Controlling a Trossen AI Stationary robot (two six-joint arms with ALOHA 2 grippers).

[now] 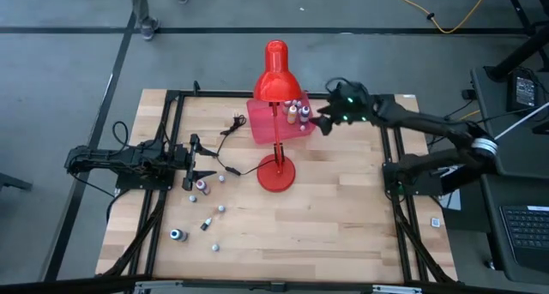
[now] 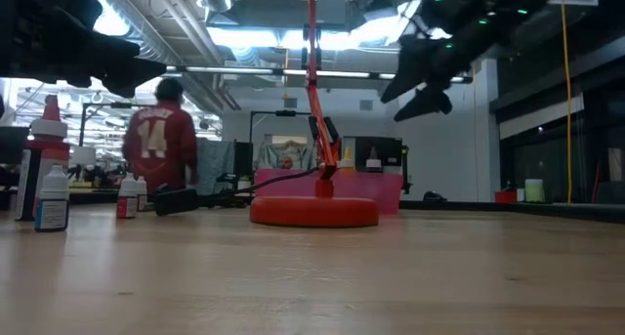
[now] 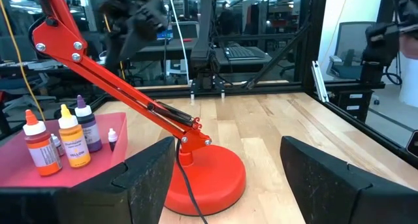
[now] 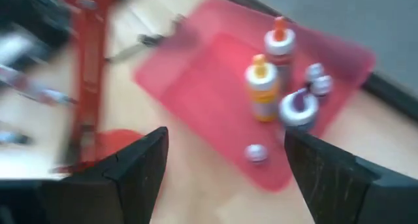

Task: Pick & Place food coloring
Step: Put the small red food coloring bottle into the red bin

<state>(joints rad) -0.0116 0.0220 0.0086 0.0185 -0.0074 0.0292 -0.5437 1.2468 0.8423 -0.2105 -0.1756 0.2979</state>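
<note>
Pink tray (image 1: pixel 262 123) holds several food coloring bottles (image 1: pixel 298 111); others lie scattered on the wooden table (image 1: pixel 343 208) near the left gripper (image 1: pixel 199 163), whose jaws are spread and empty. Jaws wide and empty, the right gripper (image 1: pixel 324 123) hovers beside the tray. A yellow-bodied bottle (image 3: pixel 74 140) reads "YELLOW". A person's (image 2: pixel 159 140) red shirt shows "14".

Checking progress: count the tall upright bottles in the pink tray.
3, clustered in the pink tray: orange bottle, yellow bottle, purple bottle. Tiny bottles beside them; others may be hidden.

grey floor (image 1: pixel 69 63) around the table, ceiling strip lights (image 2: pixel 254 37) overhead.
</note>
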